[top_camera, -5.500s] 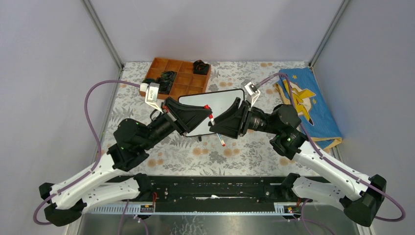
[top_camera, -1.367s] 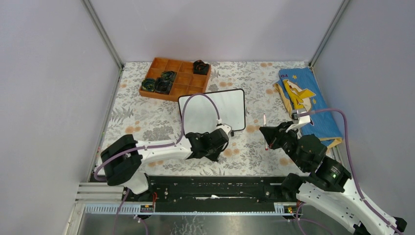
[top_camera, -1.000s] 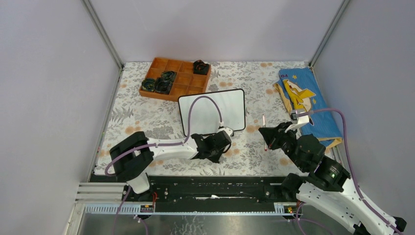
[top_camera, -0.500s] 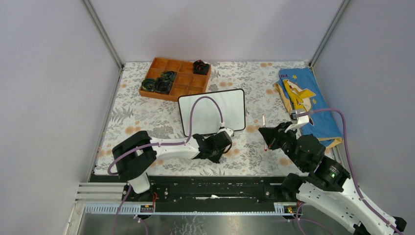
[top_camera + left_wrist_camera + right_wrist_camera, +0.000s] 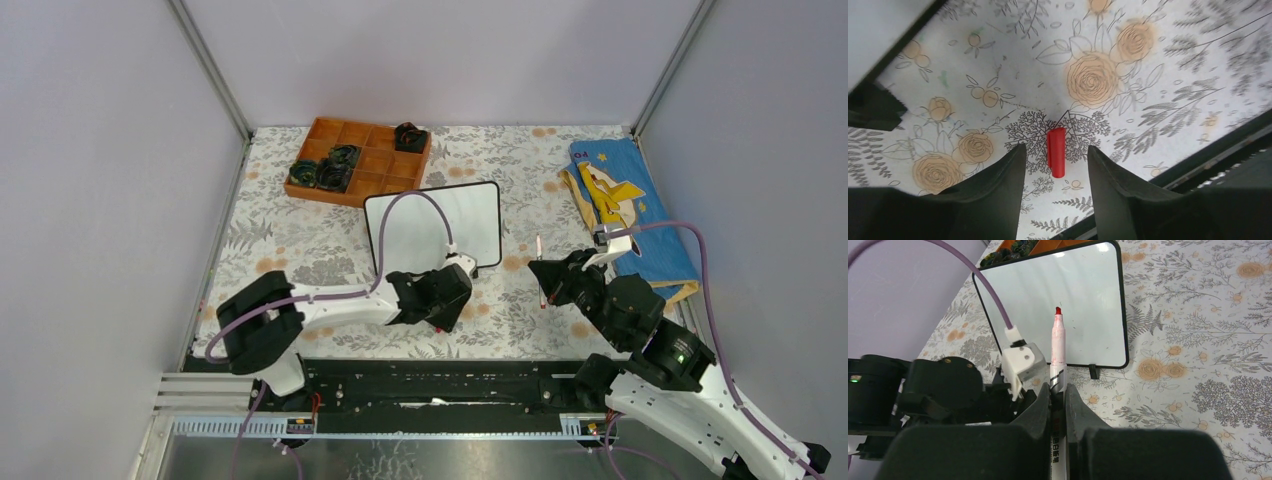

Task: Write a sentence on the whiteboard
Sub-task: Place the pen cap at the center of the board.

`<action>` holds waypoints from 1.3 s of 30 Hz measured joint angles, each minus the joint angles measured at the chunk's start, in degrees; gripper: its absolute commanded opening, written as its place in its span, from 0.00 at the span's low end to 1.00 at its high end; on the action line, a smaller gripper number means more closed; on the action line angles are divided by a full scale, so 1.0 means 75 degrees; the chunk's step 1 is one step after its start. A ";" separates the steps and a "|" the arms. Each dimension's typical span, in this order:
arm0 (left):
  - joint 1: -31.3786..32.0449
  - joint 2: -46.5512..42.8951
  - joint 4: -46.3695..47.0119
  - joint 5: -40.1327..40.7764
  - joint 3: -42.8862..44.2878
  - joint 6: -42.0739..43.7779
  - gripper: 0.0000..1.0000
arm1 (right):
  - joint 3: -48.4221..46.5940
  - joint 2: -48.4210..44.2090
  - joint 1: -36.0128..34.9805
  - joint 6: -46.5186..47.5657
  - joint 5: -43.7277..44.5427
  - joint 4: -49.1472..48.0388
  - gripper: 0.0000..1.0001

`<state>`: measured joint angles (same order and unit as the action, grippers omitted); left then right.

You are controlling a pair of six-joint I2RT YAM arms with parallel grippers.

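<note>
Nothing could be read with certainty. The white marker pen with a red tip (image 5: 1057, 347) carried a line of small black printed characters low on its barrel, too small and blurred to make out. The blue cloth with yellow stars (image 5: 652, 200) bore a tiny dark mark near its far corner, resembling "04" but unclear.

Your left arm (image 5: 335, 303) reaches low and to the right, its left gripper (image 5: 1056, 149) pointing down, jaws apart. Your right arm (image 5: 665, 350) is bent, its right gripper (image 5: 1058, 390) clamped on a marker (image 5: 1057, 347).
</note>
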<state>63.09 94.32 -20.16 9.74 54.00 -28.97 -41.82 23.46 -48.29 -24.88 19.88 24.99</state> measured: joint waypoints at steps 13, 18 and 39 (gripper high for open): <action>0.0035 -0.3378 -0.0029 0.1172 -0.0131 -0.0093 0.98 | -0.0973 0.0370 0.0003 0.0527 -0.0609 0.0178 0.00; 0.0035 -0.5546 0.0376 0.2092 -0.0845 0.0137 0.99 | -0.1259 0.0886 0.0000 0.0796 -0.2011 -0.0163 0.00; -0.1250 -0.7659 0.3579 -0.0962 -0.1580 -0.0501 0.98 | -0.1040 0.3713 -0.0020 0.0070 -0.5208 -0.5100 0.00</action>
<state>53.71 36.88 6.68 2.52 42.15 -32.73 -49.63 51.31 -48.45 -24.36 -19.18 -13.26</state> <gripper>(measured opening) 0.985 0.075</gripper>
